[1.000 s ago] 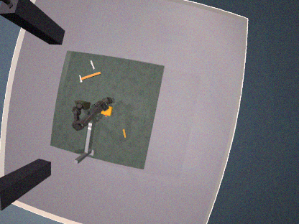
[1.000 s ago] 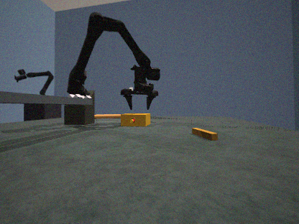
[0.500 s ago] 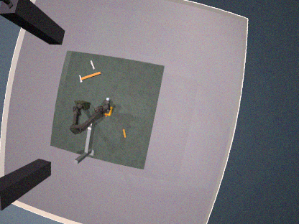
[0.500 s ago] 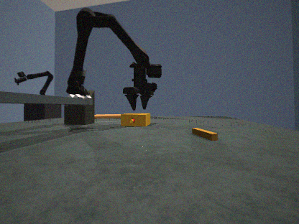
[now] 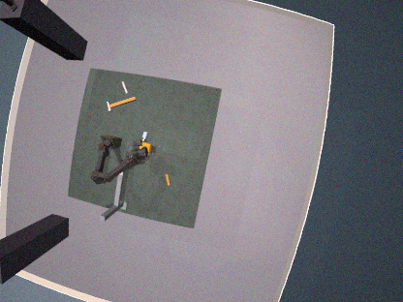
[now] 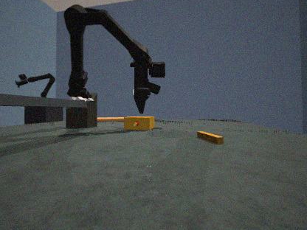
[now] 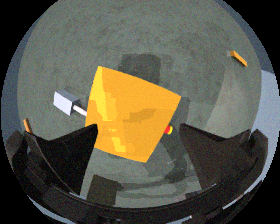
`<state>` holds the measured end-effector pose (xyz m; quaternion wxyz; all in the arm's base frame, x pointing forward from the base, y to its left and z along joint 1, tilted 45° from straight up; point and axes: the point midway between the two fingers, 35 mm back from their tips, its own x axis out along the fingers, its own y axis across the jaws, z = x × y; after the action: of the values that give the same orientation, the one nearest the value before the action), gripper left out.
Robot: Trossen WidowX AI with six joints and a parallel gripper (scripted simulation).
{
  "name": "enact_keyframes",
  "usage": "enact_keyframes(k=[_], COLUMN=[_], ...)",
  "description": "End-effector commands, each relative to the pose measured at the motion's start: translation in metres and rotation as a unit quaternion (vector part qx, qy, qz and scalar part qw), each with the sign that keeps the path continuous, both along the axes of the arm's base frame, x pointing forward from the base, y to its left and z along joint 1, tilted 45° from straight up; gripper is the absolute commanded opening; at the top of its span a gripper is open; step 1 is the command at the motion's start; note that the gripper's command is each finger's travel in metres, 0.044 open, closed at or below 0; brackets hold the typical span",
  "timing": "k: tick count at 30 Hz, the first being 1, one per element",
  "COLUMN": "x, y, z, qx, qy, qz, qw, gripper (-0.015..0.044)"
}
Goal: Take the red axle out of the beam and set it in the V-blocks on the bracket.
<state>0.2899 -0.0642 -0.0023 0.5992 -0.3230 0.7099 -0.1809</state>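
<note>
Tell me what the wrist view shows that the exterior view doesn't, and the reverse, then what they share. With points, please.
Wrist only: the pale block (image 7: 66, 102) on a thin rod beside the orange block (image 7: 135, 112) (image 6: 139, 123).
Exterior only: the arm's raised elbow (image 6: 74, 13) and a second arm (image 6: 48, 76) behind at left.
Both: the orange block, the red tip (image 7: 168, 129) (image 6: 136, 124) at its side, and the gripper (image 7: 139, 128) (image 6: 141, 112) above it.

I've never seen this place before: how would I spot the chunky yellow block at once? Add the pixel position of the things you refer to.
Find the big dark green mat (image 5: 179, 124) (image 6: 177, 183), then the black robot arm (image 5: 100, 160) (image 6: 77, 43) reaching over it. Just below the claw (image 6: 141, 112) (image 7: 139, 127) sits the yellow block (image 5: 146, 146) (image 6: 142, 122) (image 7: 132, 112). Unlike the thin orange sticks nearby, it is thick and boxy, with a small red-and-yellow spot on one side.
</note>
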Motion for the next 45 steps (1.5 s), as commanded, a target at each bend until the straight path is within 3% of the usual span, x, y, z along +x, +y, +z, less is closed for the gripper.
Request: enact_keyframes(k=[1,13,45], x=[-0.012,-0.015,-0.015], y=[-0.034,-0.039,-0.052], z=[0.037,0.043,0.029], qx=[0.010,0.027,0.027], qy=[0.234,0.395,0.395], qz=[0.255,0.422,0.422], qw=[0.938,0.815,0.815], gripper=[0.0440,0.0440,0.0440])
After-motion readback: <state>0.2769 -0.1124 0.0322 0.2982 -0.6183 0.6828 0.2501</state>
